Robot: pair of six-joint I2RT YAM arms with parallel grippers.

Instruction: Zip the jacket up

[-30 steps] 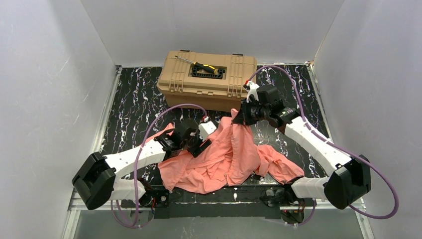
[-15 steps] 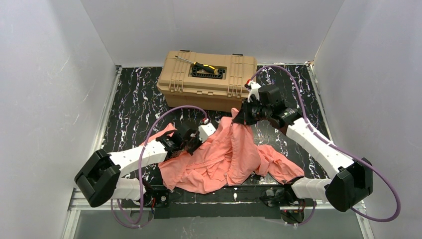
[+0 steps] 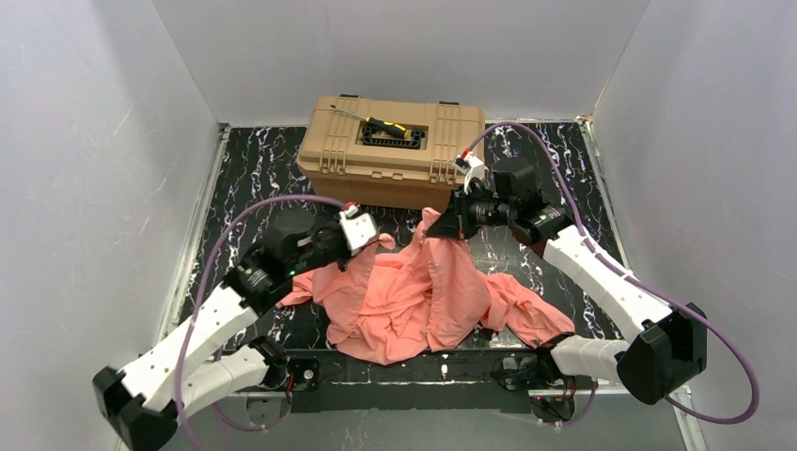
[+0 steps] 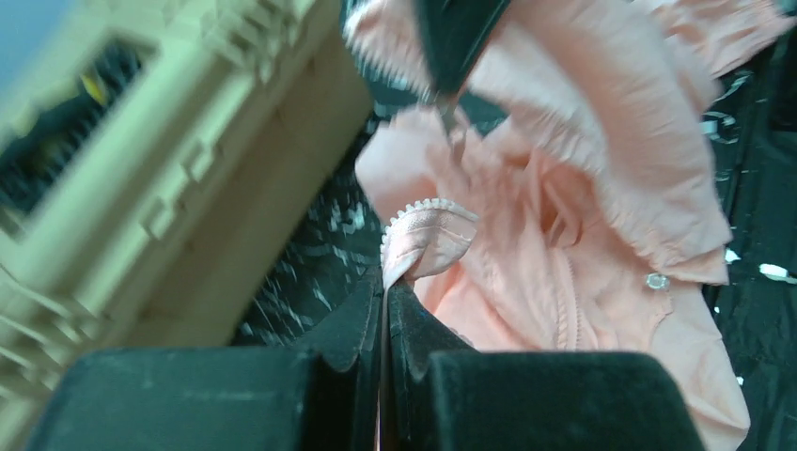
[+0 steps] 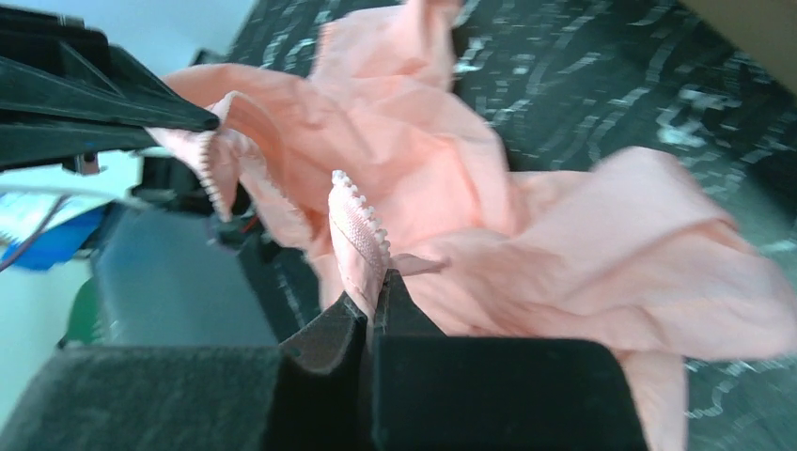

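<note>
The salmon-pink jacket [image 3: 414,301] lies crumpled on the black marbled table, with its far part pulled up into two peaks. My left gripper [image 3: 379,246] is shut on a toothed zipper edge of the jacket [image 4: 428,230], which folds over just past the fingertips [image 4: 362,315]. My right gripper [image 3: 440,225] is shut on the other zipper edge [image 5: 357,221], held upright between its fingertips [image 5: 404,315]. The two grippers face each other a short way apart, just in front of the toolbox. The zipper's slider does not show.
A tan toolbox [image 3: 390,150] stands at the back of the table, close behind both grippers, with a screwdriver [image 3: 376,122] on its lid. White walls [image 3: 103,188] close in left, right and back. Purple cables loop above each arm.
My left gripper has closed on the jacket's zipper edge, then risen and swung back toward the toolbox, pulling the cloth up. The right gripper shifted slightly, still holding its edge.
</note>
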